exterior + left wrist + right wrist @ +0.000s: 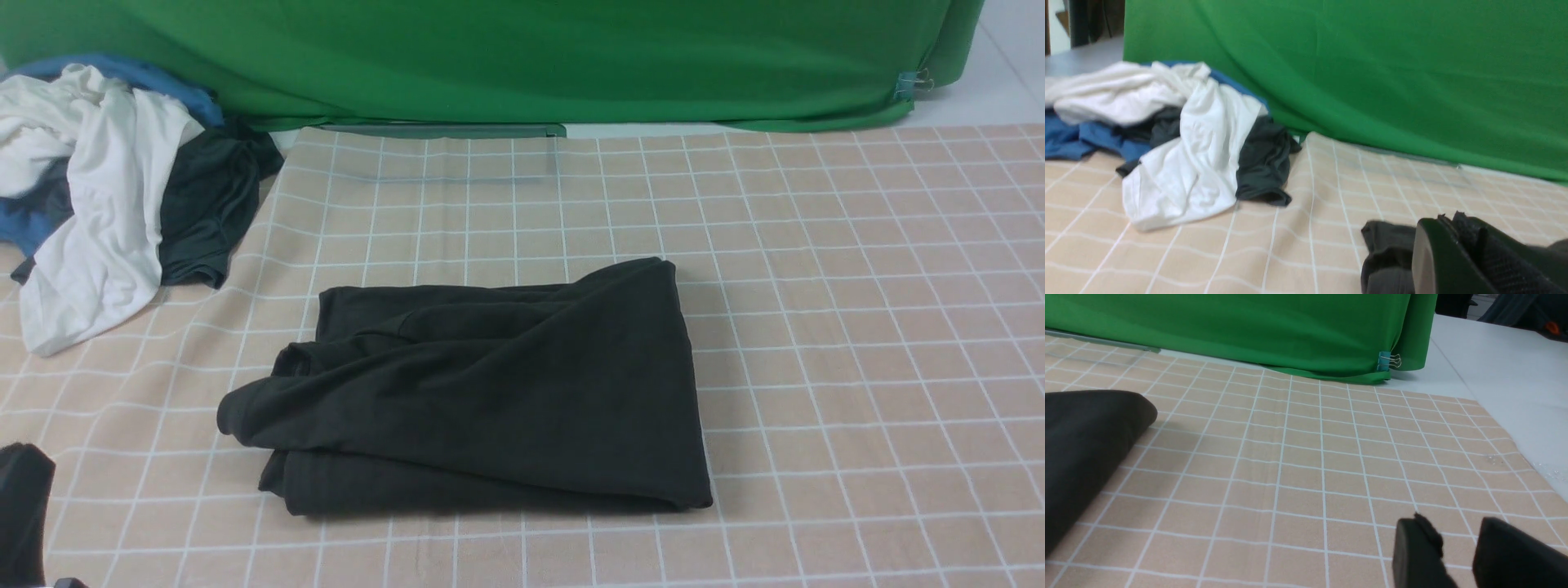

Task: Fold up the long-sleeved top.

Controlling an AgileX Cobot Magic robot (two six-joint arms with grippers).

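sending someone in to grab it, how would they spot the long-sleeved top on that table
Start from the beige checked tablecloth in front of the green backdrop. Near its middle, towards the robot, lies the long-sleeved top, a large black garment folded into a rough rectangle. Unlike the crumpled pile of clothes at the far left corner, with its white, blue and dark pieces, it lies flat, alone and all black.

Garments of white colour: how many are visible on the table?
1: the white shirt lies crumpled in the clothes pile at the table's far left. Others may be hidden under it.
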